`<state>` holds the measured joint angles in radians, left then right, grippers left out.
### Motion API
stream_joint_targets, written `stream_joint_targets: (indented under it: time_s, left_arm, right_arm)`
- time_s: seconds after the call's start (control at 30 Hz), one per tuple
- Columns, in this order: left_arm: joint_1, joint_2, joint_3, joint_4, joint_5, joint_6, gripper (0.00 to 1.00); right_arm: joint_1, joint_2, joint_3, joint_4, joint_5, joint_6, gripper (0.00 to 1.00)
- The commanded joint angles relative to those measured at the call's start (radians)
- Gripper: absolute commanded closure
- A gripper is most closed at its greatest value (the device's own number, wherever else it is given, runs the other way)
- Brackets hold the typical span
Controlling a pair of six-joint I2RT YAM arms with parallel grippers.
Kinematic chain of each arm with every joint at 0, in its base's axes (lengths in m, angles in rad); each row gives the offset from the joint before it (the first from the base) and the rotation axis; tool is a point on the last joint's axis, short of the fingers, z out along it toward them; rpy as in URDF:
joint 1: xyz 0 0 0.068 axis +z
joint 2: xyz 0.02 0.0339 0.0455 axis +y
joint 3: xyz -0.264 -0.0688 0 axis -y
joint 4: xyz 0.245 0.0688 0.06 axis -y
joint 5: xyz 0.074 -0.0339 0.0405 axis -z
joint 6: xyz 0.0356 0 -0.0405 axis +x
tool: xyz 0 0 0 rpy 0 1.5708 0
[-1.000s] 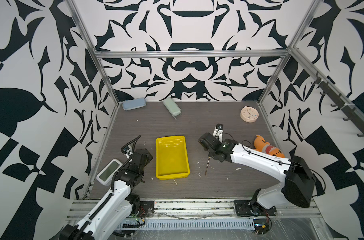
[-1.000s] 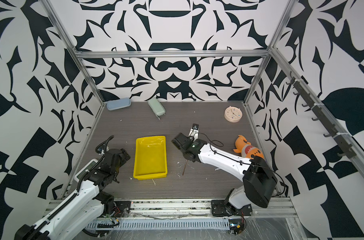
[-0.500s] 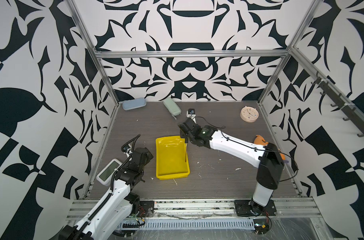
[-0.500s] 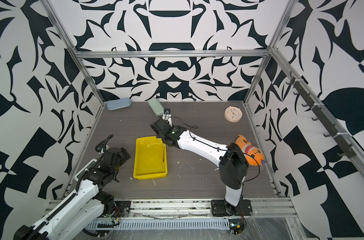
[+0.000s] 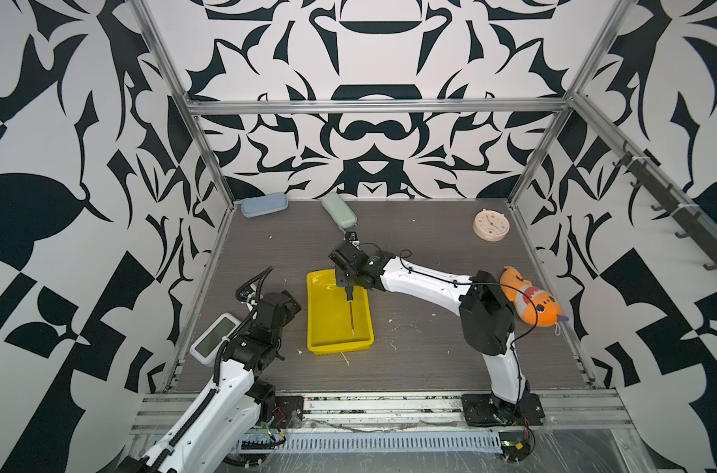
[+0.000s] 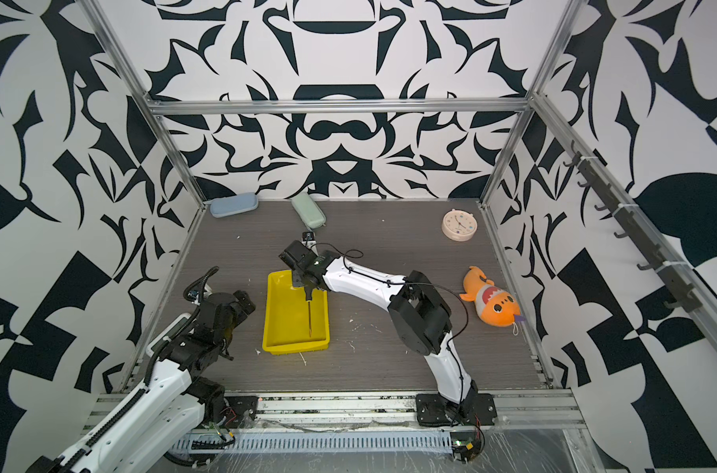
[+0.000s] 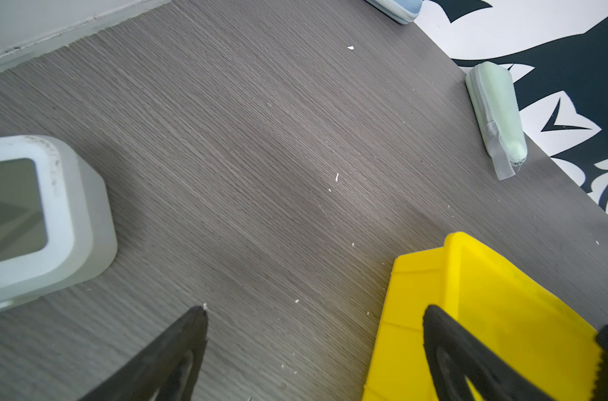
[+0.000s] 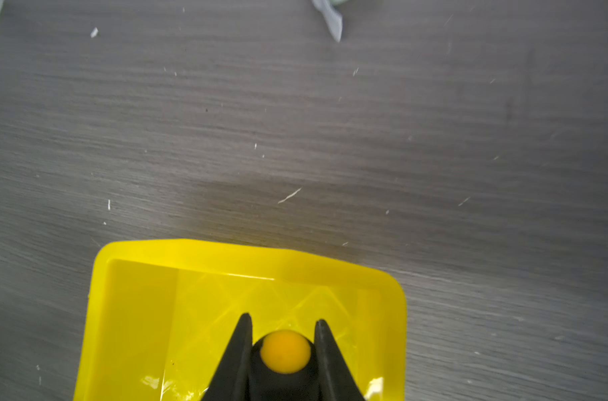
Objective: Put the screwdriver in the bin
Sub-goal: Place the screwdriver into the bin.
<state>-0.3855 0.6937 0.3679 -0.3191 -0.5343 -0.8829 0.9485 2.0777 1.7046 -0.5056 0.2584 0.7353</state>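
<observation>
Screwdriver (image 5: 350,309) (black-handled) above yellow bin (image 5: 327,317)

A green oblong case (image 5: 339,211) lies on the grey wood-grain surface (image 5: 422,360) near the right end effector (image 5: 347,286), on its far side. A pale blue case (image 5: 264,204) lies farther off, by the back wall. A round cream clock (image 5: 491,224) and an orange plush fish (image 5: 531,301) sit well apart from it, to its right. A white device with a grey screen (image 5: 214,338) lies just beside the left end effector (image 7: 316,309). White flecks dot the surface.
</observation>
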Motion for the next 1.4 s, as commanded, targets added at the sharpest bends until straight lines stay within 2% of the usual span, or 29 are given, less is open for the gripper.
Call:
stream_joint_targets:
  time_s: [0.0, 0.3, 0.73, 1.1, 1.23, 1.37]
  left_arm:
    - [0.0, 0.007, -0.011, -0.008, -0.006, -0.01, 0.01]
    - [-0.001, 0.031, -0.002, -0.005, 0.0, -0.006, 0.01]
    - [-0.001, 0.023, -0.006, -0.006, -0.002, -0.01, 0.01]
    - [-0.001, 0.03, -0.005, -0.005, -0.001, -0.011, 0.01]
    - [0.0, 0.029, -0.006, -0.003, -0.002, -0.01, 0.01]
    - [-0.001, 0.033, -0.008, 0.0, 0.006, -0.011, 0.01]
  right_arm:
    - [0.001, -0.021, 0.018, 0.001, -0.055, 0.053, 0.93]
    - [0.0, -0.027, -0.027, 0.029, -0.056, 0.07, 0.91]
    - [0.0, -0.031, -0.011, -0.004, -0.027, 0.067, 0.7]
    - [0.0, -0.11, 0.004, -0.04, 0.013, 0.025, 0.63]
    - [-0.001, -0.169, 0.006, -0.087, 0.105, -0.034, 0.57]
    - [-0.005, -0.268, -0.065, -0.112, 0.364, -0.104, 0.52]
